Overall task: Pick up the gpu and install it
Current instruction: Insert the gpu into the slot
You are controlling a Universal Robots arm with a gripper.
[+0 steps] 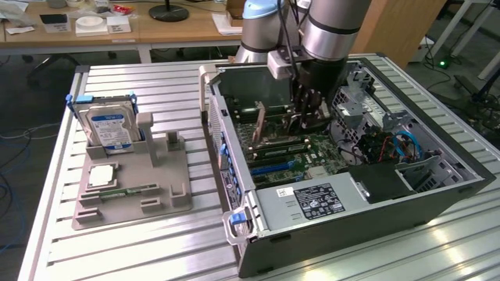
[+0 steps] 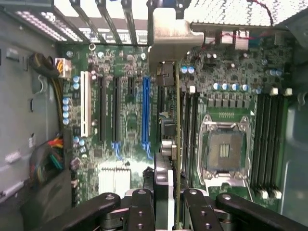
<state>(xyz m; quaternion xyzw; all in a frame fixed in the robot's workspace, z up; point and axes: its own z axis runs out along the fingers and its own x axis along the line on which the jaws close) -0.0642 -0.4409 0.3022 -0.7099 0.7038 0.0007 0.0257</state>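
The gpu (image 2: 168,139) stands on edge inside the case (image 1: 437,187), over the motherboard (image 2: 127,108), between the blue slot (image 2: 146,110) and the CPU socket (image 2: 225,149). The jaws of the gripper (image 2: 169,211) are narrowly spread, pinching the card's near end. The exterior view adds a hard drive (image 1: 109,129) in a tray (image 1: 164,205), well apart on that view's left.

No legible txt found. HDD label (image 1: 111,130): blue/white, print too small to read. PSU sticker (image 1: 317,198): dark w/ white marks, unreadable. Motherboard (image 2: 231,72) silkscreen & gpu (image 2: 164,130): no readable chars.
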